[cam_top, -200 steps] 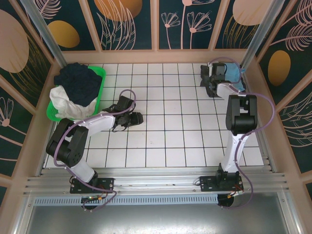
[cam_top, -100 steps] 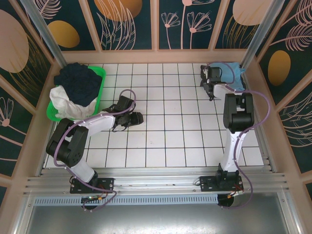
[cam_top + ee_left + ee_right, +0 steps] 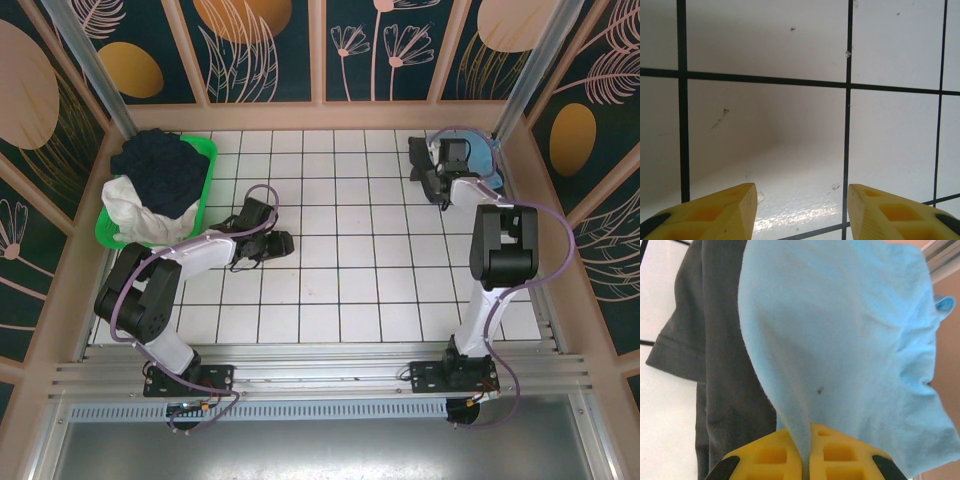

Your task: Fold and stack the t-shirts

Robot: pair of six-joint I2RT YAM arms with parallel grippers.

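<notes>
Listing from the near edge outward: left arm base [image 3: 190, 380] and right arm base [image 3: 450, 378], bolted side by side on the metal rail [image 3: 320, 372]. Item, white tiled table [image 3: 340, 290], black grid lines, a few small specks on the tiles in the left wrist view. Item, left gripper [image 3: 800, 202], low over the left-middle of the table, its yellow fingers [image 3: 725, 210] standing apart with bare tile between them and nothing held. Item, green plastic basket [image 3: 207, 170], at the far left of the table beyond the left gripper, heaped with a dark navy cloth [image 3: 160, 165] on top and a white cloth [image 3: 128, 212] spilling over its near rim. Item, right gripper [image 3: 806, 452], reached out to the far right corner, its two yellow fingers [image 3: 765, 457] pressed together on a pinched fold of the light blue t-shirt [image 3: 840, 340] (the cloth rises straight out of the seam where they meet). Item, dark grey t-shirt [image 3: 715, 365], lying on the tiles to the left of the blue one in the right wrist view, partly overlapped by it, a hemmed sleeve sticking out at its left side. From above, the light blue t-shirt shows as a bunched patch in the far right corner, just beyond the right wrist. Item, wall panels [image 3: 270, 50] around the table, dark teal with orange ovals and pale line-drawn leaves and flowers, framed in pale wood.
</notes>
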